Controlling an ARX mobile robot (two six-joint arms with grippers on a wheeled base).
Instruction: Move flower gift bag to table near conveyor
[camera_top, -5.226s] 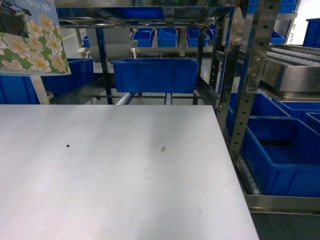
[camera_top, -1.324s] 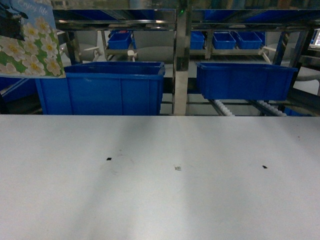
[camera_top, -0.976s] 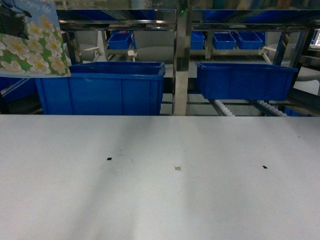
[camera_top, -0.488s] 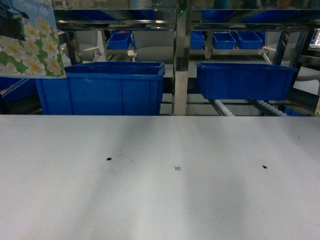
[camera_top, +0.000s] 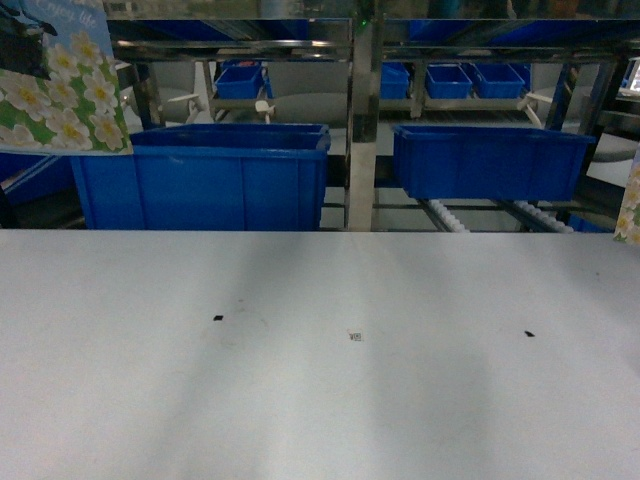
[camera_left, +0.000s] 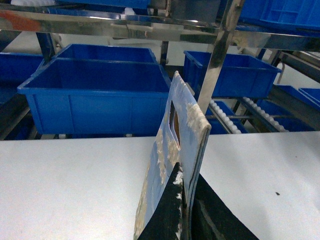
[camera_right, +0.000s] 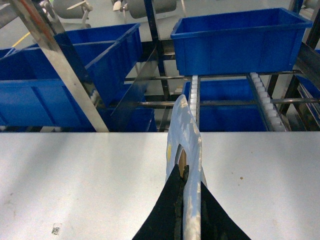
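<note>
- The base has swung since five seconds ago: then the table's (camera_top: 320, 380) right edge and a steel upright filled the right of the head view; now the robot faces the table square on, with the conveyor (camera_top: 352, 130) racking straight beyond its far edge.
- Over the last second the view holds steady, so the base seems to have stopped.
- The left gripper (camera_left: 184, 207) is clenched on a flower gift bag (camera_top: 65, 85), its black jaws pinching the bag's top edge; in the head view the bag hangs at the far left, above the table's far left corner, not touching the top.
- The right gripper (camera_right: 186, 205) is likewise clenched on a second bag (camera_right: 184, 145), seen edge-on over the table. A sliver of flowered paper (camera_top: 630, 200) has just appeared at the right edge of the head view; half a second ago almost none of it showed.
- That suggests the right arm is bringing its bag inward, towards the table.
- Blue bins (camera_top: 200, 175) sit on the racking behind; the table top shows only a few small dark marks (camera_top: 218, 318).
- Judgement: the carry is all but done. What remains is lowering a bag until its base meets the table, then releasing.
- The bags are thin and tall, so they may tip once released.
</note>
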